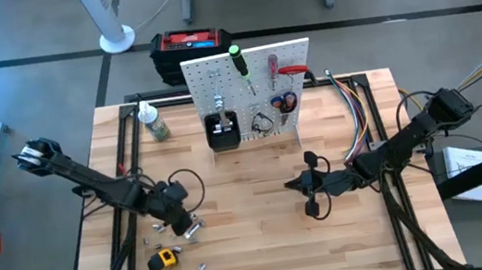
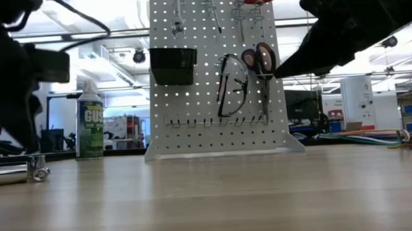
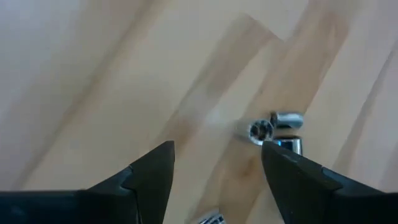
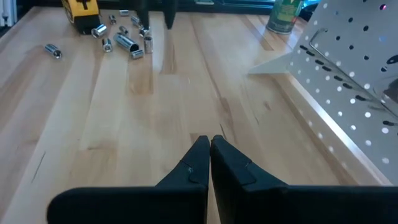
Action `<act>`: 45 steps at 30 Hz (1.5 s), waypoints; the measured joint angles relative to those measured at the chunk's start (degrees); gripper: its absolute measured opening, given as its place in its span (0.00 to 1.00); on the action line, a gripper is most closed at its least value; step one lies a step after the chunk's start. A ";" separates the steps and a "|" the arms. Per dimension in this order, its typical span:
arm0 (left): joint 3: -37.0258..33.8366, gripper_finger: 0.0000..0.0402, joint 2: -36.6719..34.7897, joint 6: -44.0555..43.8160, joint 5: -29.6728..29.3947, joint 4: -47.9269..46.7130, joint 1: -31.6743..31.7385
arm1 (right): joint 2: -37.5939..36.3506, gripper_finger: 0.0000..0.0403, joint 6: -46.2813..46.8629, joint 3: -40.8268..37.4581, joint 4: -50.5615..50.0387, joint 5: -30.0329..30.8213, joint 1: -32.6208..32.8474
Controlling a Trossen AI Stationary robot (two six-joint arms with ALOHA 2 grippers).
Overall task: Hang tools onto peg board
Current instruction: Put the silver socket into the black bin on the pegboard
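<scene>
Wooden bench [image 1: 266, 253] carries loose sockets [image 1: 190, 227] beneath the left claw [image 3: 214, 165], its jaws wide around nothing. Small, hard, slick steel: pinch one across its round sides. Right claw [image 4: 209, 155] waits shut mid-bench, short of the board [image 1: 253, 87].

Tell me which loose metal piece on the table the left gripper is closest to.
The short shiny socket lying on its side just ahead of the left gripper. The other metal bits lie scattered nearer the yellow tape measure.

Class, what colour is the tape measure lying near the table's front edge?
Yellow with black trim: the tape measure shows best in the high view.
</scene>
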 joint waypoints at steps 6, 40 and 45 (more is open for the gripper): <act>-2.30 0.57 2.99 -0.32 6.92 8.46 -0.63 | 0.00 0.00 -0.14 0.01 0.30 -0.01 -0.12; 9.84 0.18 19.59 0.60 1.58 -0.49 -3.61 | 0.04 0.00 -0.69 2.08 2.45 -0.42 -2.49; 20.86 0.18 14.98 5.08 -5.56 -12.58 -3.50 | 0.04 0.00 -0.71 2.05 2.43 -0.42 -2.49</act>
